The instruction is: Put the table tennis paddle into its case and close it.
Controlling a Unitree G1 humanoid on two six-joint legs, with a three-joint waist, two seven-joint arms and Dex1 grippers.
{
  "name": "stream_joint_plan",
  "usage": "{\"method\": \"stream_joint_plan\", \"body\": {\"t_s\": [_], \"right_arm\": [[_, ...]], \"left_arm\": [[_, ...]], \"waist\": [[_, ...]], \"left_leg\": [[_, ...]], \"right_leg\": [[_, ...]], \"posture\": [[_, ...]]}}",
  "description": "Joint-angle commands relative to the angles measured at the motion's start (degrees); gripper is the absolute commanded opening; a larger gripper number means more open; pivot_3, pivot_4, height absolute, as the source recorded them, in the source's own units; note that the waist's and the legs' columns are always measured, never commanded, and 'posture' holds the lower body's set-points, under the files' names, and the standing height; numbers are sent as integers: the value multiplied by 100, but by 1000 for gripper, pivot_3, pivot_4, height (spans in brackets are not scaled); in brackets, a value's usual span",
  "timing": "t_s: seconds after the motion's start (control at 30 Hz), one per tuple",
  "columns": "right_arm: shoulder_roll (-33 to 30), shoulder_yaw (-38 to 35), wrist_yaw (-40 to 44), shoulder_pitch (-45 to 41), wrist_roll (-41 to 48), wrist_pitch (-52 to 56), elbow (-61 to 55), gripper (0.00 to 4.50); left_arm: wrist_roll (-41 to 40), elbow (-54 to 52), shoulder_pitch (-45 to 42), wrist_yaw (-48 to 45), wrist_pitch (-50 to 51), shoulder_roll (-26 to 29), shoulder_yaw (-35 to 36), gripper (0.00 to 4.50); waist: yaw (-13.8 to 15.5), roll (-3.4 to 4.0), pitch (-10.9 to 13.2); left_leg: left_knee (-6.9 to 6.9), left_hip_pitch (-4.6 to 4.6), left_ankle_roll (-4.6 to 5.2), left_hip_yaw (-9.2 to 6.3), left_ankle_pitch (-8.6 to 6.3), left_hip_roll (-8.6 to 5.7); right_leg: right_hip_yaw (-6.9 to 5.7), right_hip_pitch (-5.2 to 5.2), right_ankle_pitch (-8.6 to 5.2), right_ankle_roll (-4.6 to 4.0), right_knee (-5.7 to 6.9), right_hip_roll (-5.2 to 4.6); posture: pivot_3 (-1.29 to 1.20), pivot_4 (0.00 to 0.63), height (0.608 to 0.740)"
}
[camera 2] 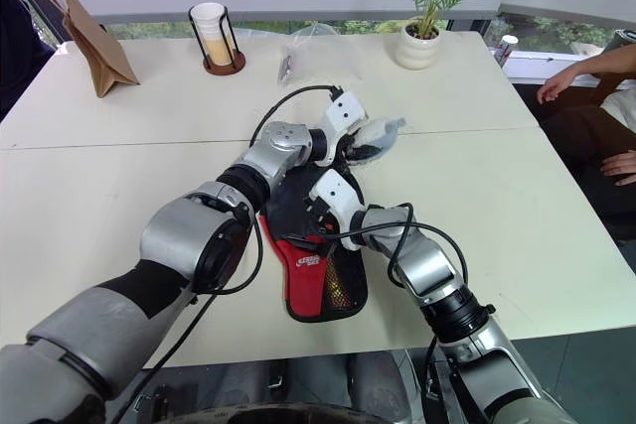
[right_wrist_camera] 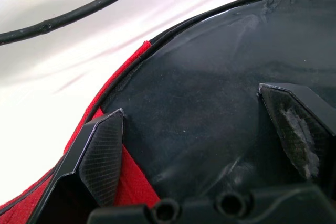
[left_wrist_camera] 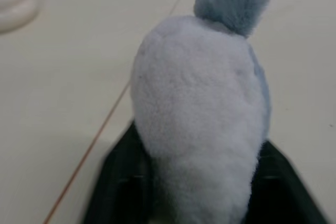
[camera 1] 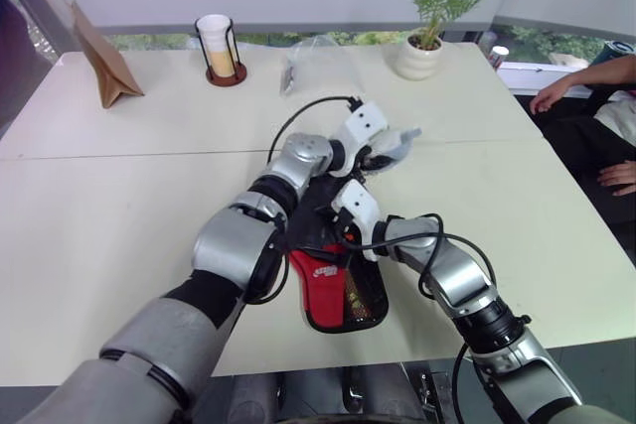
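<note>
paddle (right_wrist_camera: 220,103): stiff, slick rubber, I'd hold its edge | case (camera 2: 323,285): limp | left gripper (camera 1: 383,153): pinching grey plush (left_wrist_camera: 202,129) | right gripper (right_wrist_camera: 210,145): spread over case

Head eyes downward over table (camera 1: 119,245), wrist views seemingly close-up

**A bright office or meeting room by the window**

A broad, pale table (camera 1: 119,225), made of sections joined at visible seams, stands against a strip of windows with greenery outside. Near its far edge sit a potted palm (camera 1: 429,17), a paper cup in a wire holder (camera 1: 219,47) and, toward the far left corner, a brown paper bag (camera 1: 99,57). A seated person's arm (camera 1: 586,81) rests at the right edge.
</note>
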Motion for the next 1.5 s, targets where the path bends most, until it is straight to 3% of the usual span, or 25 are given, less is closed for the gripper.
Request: {"method": "stream_joint_plan", "body": {"t_s": [0.03, 0.07, 0.33, 0.53, 0.73, 0.9, 1.17, 1.3, 1.5], "right_arm": [[-286, 448, 220, 368, -221, 322, 636, 4500], [-307, 407, 245, 339, -214, 287, 673, 4500], [-407, -31, 360, 82, -97, 117, 785, 4500], [-582, -427, 452, -233, 78, 22, 652, 4500], [-832, -1313, 667, -827, 881, 852, 64, 4500], [-1388, -1636, 1095, -1624, 1119, 1047, 325, 4500], [-2080, -669, 1819, -2796, -279, -1373, 2445, 4500], [-1922, -94, 1850, -3592, -1187, -3127, 4325, 4500], [-1348, 343, 1469, -4499, -2079, -4830, 6419, 4500]], "left_arm": [[-402, -273, -249, -653, 359, 117, 315, 4068], [-570, -299, -290, -942, 530, 171, 442, 4479], [-1334, -587, -366, -1906, 1425, 839, 1005, 4479], [-1054, -1247, 239, -2382, 884, 1513, 499, 4479], [-1135, -3032, 1637, -3200, 723, 2064, -100, 4479], [-1285, -4635, 2544, -3188, 1017, 2111, -485, 4479], [-1183, -5654, 3241, -2776, 1177, 2059, -1053, 4479], [-1119, -5715, 3406, -2533, 1168, 2067, -1272, 4479], [-1013, -5568, 3551, -2189, 1063, 2081, -1485, 4479]], "waist": [[1, 1, 0], [1, 1, -1], [-6, 1, 0], [1, 1, 0], [-6, 5, 9], [14, 14, 18], [-16, 14, 17], [-40, 23, 22], [-40, 29, 26]], "left_leg": [[0, 0, 0, 0, 0, 0], [0, 0, 0, 0, 0, 0], [0, -5, 0, -5, 0, -2], [0, -6, 0, -5, 0, -2], [2, -21, -1, 0, 1, -1], [1, -31, -1, 1, 1, 1], [0, -27, 0, 5, 1, -1], [0, -25, 0, 9, 1, -1], [-4, -24, 0, 17, 1, 1]], "right_leg": [[0, 0, -3, -5, 0, 0], [0, 0, -4, -5, 0, -1], [-2, 1, -4, -5, -3, -2], [-2, 0, 1, 2, -2, -2], [0, -16, 3, 2, -2, -5], [0, -28, 4, 3, 2, -3], [4, -26, 3, 4, -2, -2], [7, -29, 4, 5, 1, 1], [9, -33, 4, 7, 3, 2]], "posture": [[0, 150, 740], [0, 150, 740], [0, 150, 740], [0, 150, 740], [0, 150, 740], [0, 150, 740], [0, 150, 740], [0, 150, 740], [0, 150, 740]]}}
